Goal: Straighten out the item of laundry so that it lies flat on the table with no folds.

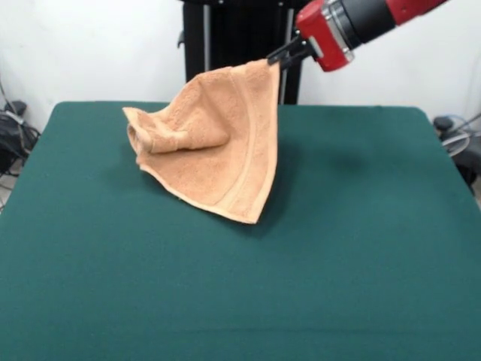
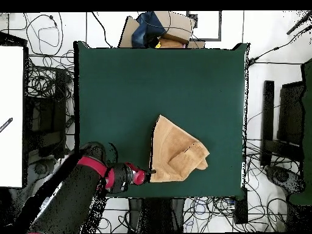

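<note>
The peach-orange towel (image 1: 218,143) hangs by one corner from my gripper (image 1: 276,60), which is shut on that corner high above the table's far side. Its lower part trails on the dark green table (image 1: 361,248), with a rolled fold at its left side and one corner pointing toward the camera. A woven border band runs along its right edge. In the overhead view the towel (image 2: 175,152) lies in a folded wedge near the robot-side edge of the table (image 2: 122,91), and my gripper (image 2: 150,172) holds its corner there.
The black pedestal (image 1: 233,37) stands behind the table's far edge. Cables and equipment (image 2: 46,91) lie on the floor round the table. A cardboard box and a blue thing (image 2: 161,27) sit beyond the edge opposite the robot.
</note>
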